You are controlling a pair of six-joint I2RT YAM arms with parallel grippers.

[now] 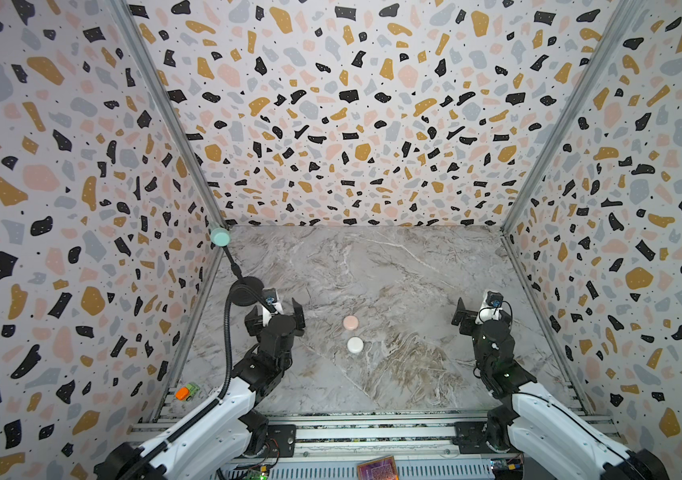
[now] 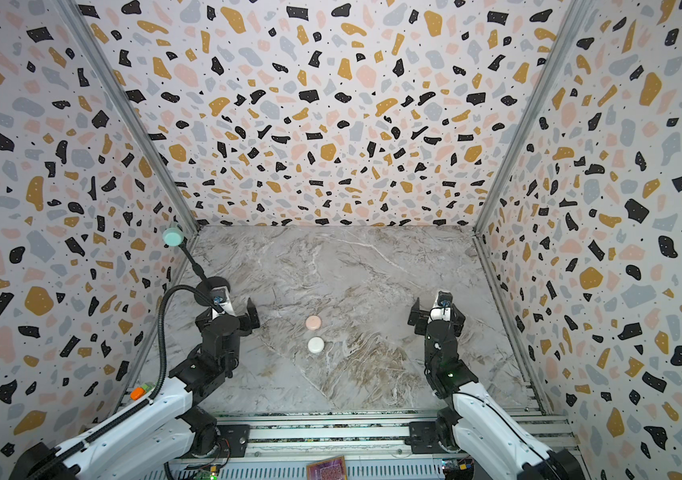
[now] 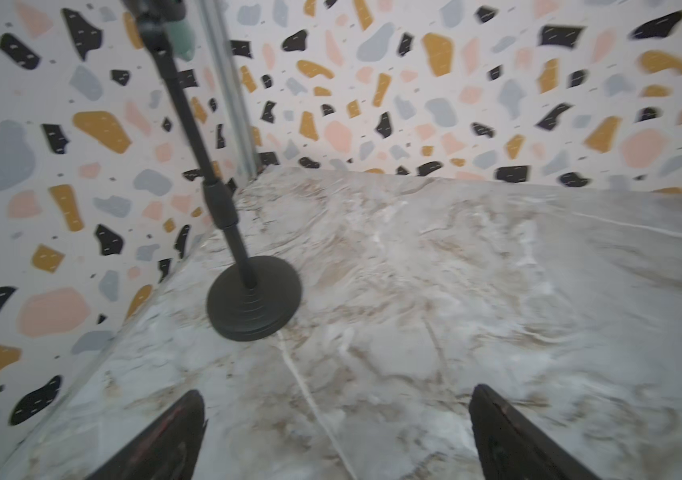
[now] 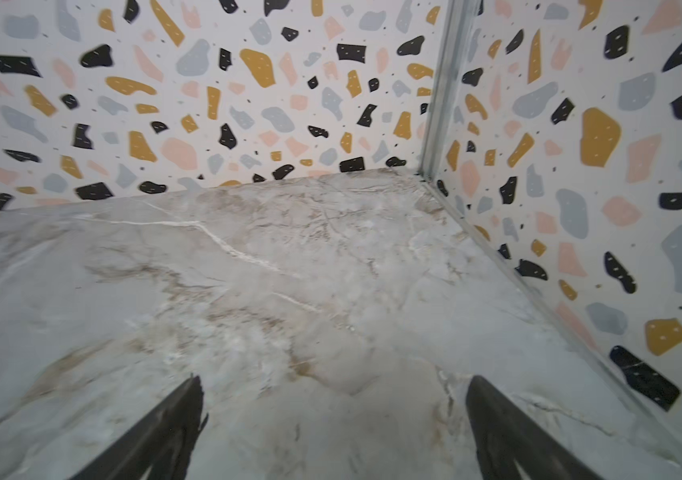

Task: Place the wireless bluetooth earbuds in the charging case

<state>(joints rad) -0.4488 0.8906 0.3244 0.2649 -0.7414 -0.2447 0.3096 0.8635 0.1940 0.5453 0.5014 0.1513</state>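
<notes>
Spotty walls [image 1: 331,124] stand around a grey marble tabletop [image 1: 393,270]. The left tool [image 1: 276,318] and right tool [image 1: 481,318] hang wide open and empty, one at each side, so the middle is free. There a pink case [image 1: 350,322] and a white case [image 1: 355,345] lie shut, just beside each other. No earbuds show; I think they are inside.

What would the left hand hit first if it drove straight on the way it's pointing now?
Probably the bare marble table: the left hand, open and empty, tilts down at it. The black stand base sits just off that line; depth is unclear, so a finger might clip it.
</notes>
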